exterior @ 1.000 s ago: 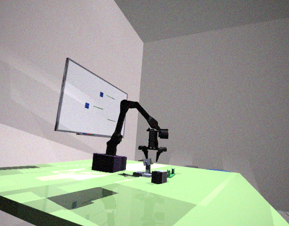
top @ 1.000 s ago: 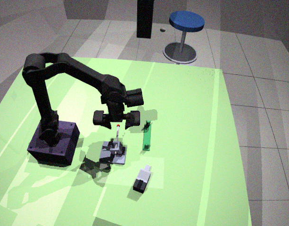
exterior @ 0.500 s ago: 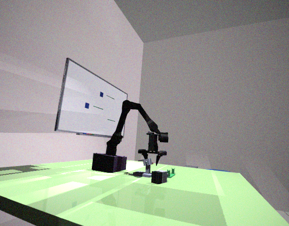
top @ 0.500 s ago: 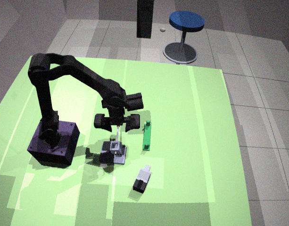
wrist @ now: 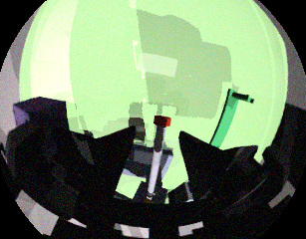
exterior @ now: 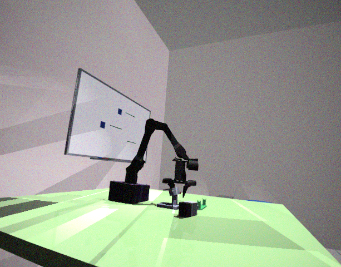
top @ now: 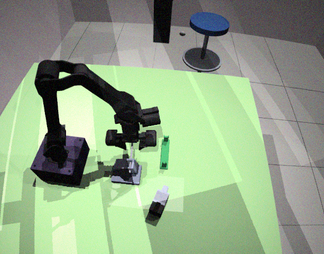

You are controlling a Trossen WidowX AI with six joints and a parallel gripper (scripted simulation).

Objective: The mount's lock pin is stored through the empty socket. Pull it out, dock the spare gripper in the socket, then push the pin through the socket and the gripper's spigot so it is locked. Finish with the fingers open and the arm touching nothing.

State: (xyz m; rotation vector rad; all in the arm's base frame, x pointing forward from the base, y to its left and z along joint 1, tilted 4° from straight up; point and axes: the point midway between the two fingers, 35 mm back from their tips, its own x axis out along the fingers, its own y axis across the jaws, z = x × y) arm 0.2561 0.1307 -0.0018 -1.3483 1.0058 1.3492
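The mount (top: 137, 179) (exterior: 164, 204) is a pale grey stand on a flat base plate, with its socket (top: 132, 165) (exterior: 174, 191) raised on a post. The lock pin (top: 131, 153) (wrist: 155, 161) is a light rod with a red head; it sticks out of the socket toward the back. My gripper (top: 132, 148) (exterior: 179, 193) (wrist: 158, 131) is open and points down, one finger on each side of the pin, with gaps to both in the wrist view. The spare gripper (top: 160, 197) (exterior: 188, 209), a dark and pale block with a narrow spigot, lies in front of the mount, to its right.
A green cradle (top: 164, 153) (exterior: 202, 206) (wrist: 226, 121) with an upright at each end lies right of the mount. The arm's dark purple base box (top: 74, 147) (exterior: 128, 192) stands left of the mount. A blue stool (top: 209, 23) is on the floor beyond the table.
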